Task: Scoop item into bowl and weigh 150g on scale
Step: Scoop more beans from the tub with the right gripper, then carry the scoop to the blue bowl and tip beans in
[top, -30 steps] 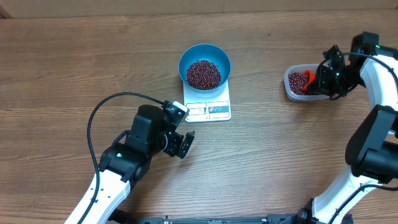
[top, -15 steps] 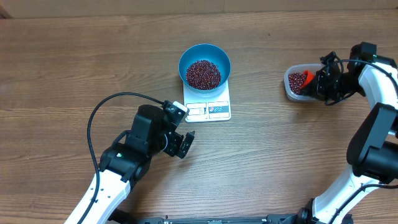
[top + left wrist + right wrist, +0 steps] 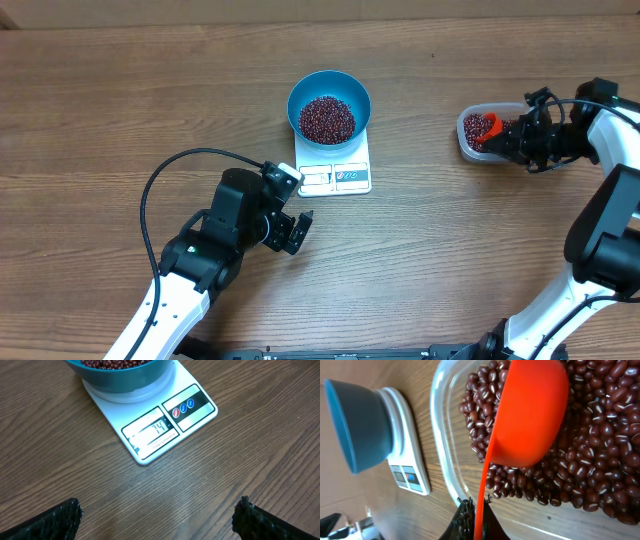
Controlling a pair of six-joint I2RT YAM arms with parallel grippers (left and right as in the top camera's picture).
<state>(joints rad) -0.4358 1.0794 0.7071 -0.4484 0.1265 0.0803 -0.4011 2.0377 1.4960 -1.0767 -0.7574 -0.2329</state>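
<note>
Overhead, the right arm reaches in from the right edge. The right gripper is clamped tight on the handle of an orange scoop, whose cup sits tilted in the clear tub. The left gripper, jaws spread wide and empty, hovers at lower left of the white scale. On the scale stands the blue bowl of red-brown beans.

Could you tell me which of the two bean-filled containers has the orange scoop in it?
The clear tub: the orange scoop sits among its beans. The blue bowl, up on the white scale, holds beans only.
</note>
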